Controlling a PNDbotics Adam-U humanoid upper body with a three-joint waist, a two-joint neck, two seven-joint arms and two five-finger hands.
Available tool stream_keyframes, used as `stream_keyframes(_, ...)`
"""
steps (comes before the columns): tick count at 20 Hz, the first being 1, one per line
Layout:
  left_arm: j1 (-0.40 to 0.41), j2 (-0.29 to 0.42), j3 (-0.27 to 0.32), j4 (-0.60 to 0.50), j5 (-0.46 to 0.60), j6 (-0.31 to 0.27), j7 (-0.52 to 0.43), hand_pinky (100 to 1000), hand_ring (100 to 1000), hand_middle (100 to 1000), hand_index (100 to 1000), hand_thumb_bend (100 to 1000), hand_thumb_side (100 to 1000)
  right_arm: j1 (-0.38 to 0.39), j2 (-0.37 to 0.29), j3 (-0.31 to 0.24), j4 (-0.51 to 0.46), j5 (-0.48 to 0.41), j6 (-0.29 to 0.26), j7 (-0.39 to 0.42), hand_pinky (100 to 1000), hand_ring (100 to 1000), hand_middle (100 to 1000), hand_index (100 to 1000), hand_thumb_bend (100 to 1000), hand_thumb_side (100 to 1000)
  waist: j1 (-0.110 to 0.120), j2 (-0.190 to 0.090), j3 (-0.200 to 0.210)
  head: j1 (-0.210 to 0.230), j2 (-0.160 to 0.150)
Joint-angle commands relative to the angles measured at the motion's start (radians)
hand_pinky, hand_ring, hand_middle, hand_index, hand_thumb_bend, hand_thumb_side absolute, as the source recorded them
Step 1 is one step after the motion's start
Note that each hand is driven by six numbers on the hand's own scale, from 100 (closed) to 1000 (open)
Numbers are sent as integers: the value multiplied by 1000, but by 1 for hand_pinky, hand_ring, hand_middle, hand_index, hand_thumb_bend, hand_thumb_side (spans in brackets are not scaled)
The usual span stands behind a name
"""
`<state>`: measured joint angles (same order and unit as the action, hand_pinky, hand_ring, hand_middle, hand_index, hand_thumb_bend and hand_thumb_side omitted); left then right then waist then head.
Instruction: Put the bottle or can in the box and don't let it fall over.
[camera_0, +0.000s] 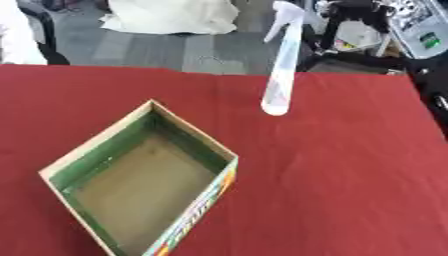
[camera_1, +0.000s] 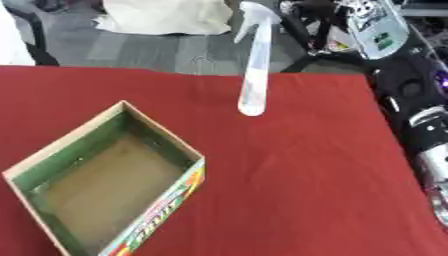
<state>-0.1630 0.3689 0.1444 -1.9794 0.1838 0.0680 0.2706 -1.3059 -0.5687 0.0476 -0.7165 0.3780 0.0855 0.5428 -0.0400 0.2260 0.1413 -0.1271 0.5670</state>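
Observation:
A tall clear spray bottle (camera_0: 281, 75) with a white trigger head stands upright on the red table (camera_0: 341, 170), near its far edge. To its front left lies an open cardboard box (camera_0: 194, 134) with green inner walls, a brown floor and colourful print on its outer side; nothing is inside it. The box sits askew, one corner pointing toward the bottle, with a gap of red cloth between them. A black and silver part of my right arm (camera_1: 422, 130) runs along the table's right edge in the right eye view. My left hand does not show.
The table's far edge (camera_0: 175, 69) runs just behind the bottle, and its right edge (camera_1: 394, 150) lies beside my arm. Beyond are a grey floor, a white cloth heap (camera_0: 171, 17) and dark equipment on stands (camera_0: 359, 25).

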Motion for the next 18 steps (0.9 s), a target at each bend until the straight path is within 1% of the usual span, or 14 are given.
stream_keyframes(1, -11, 31, 0, -21, -9, 0, -4, 689, 751, 747, 743, 100, 681, -24, -38, 15, -63, 70, 4, 62, 871, 873, 854, 871, 100, 516, 1, -10, -3, -8, -19)
stream_keyframes(3, -12, 31, 0, -21, -10, 0, -5, 689, 751, 747, 743, 100, 683, -24, -42, 17, -92, 95, 4, 89, 875, 894, 866, 873, 104, 504, 0, -7, -5, -8, -22)
stream_keyframes(5, -12, 31, 0, -21, -12, 1, -5, 689, 751, 748, 743, 100, 685, -27, -43, 11, -109, 98, 5, 100, 875, 900, 873, 877, 109, 492, -3, -4, -6, -10, -25)
stream_keyframes(9, -9, 30, 1, -21, -15, 4, -6, 690, 751, 748, 742, 100, 693, -33, -48, -1, -123, 56, -2, 100, 875, 905, 878, 882, 108, 484, -7, 1, -7, -11, -32)
stream_keyframes(11, -7, 30, 2, -21, -18, 5, -6, 690, 751, 747, 741, 100, 696, -37, -58, -5, -129, 31, -7, 95, 875, 904, 878, 882, 116, 448, -11, 4, -7, -10, -35)
stream_keyframes(13, -4, 30, 3, -21, -21, 6, -5, 690, 751, 748, 741, 100, 699, -40, -66, -8, -138, 5, -13, 93, 876, 906, 880, 884, 140, 392, -15, 7, -8, -10, -38)
stream_keyframes(14, -4, 31, 3, -21, -21, 7, -5, 690, 751, 748, 741, 100, 701, -40, -69, -8, -142, -7, -16, 95, 876, 910, 883, 887, 170, 330, -17, 8, -9, -10, -40)
stream_keyframes(16, -5, 31, 4, -21, -22, 8, -5, 690, 750, 748, 741, 100, 701, -42, -74, -4, -151, -29, -24, 110, 876, 916, 889, 891, 271, 192, -20, 10, -9, -10, -43)
stream_keyframes(18, -6, 33, 4, -21, -23, 8, -5, 691, 750, 748, 741, 100, 702, -42, -77, -1, -160, -48, -34, 132, 874, 917, 889, 894, 314, 127, -22, 11, -10, -12, -47)
